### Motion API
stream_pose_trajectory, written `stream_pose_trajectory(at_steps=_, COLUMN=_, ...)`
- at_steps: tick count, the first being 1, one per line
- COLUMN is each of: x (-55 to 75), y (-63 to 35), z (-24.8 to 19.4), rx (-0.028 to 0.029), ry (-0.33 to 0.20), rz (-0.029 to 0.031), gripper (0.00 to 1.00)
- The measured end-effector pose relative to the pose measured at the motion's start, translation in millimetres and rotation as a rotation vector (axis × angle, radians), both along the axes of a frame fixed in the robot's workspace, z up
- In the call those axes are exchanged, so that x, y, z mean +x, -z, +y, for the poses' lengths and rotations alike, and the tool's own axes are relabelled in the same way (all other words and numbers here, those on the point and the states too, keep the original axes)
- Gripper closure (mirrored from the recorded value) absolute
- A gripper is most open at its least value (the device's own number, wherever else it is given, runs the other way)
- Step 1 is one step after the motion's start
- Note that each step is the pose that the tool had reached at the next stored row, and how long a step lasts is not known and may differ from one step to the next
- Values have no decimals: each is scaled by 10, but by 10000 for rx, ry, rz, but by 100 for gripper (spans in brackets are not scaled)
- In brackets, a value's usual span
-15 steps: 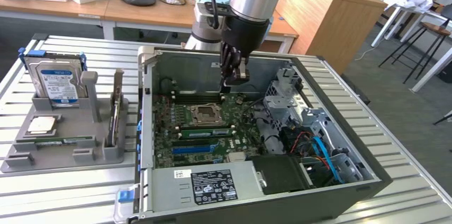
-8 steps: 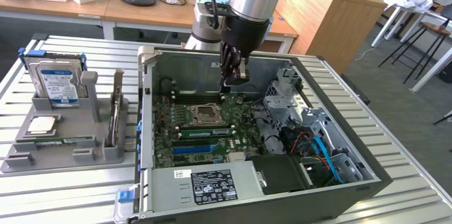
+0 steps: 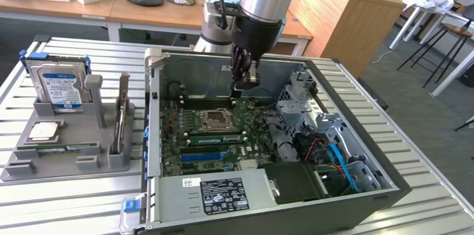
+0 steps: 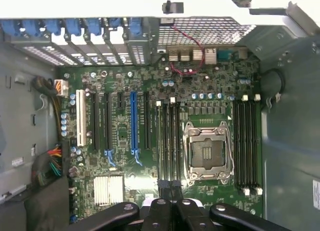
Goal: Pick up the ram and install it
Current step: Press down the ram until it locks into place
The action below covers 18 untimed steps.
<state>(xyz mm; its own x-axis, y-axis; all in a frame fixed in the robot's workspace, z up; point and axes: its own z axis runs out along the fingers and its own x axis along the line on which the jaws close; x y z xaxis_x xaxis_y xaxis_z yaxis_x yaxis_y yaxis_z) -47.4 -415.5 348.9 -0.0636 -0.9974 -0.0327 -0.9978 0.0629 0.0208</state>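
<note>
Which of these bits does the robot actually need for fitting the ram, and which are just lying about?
Needed: ram, lying in the grey tray; memory slots; tool, shut, inside the computer case.
Lying about: hard drive; upright expansion card; processor chip in the tray.

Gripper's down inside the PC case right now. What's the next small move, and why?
Probably turn the gripper about its upright axis, staying at about the same place and height. It hangs shut over the motherboard with no green stick visible in it, while what looks like the ram lies in the grey tray at the exterior view's left.
</note>
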Motion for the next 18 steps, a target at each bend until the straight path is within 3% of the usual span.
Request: stream_pose_trajectory(at_steps=18, x=-1, y=15, z=0, rx=-1, ry=3206, rz=1, gripper=90)
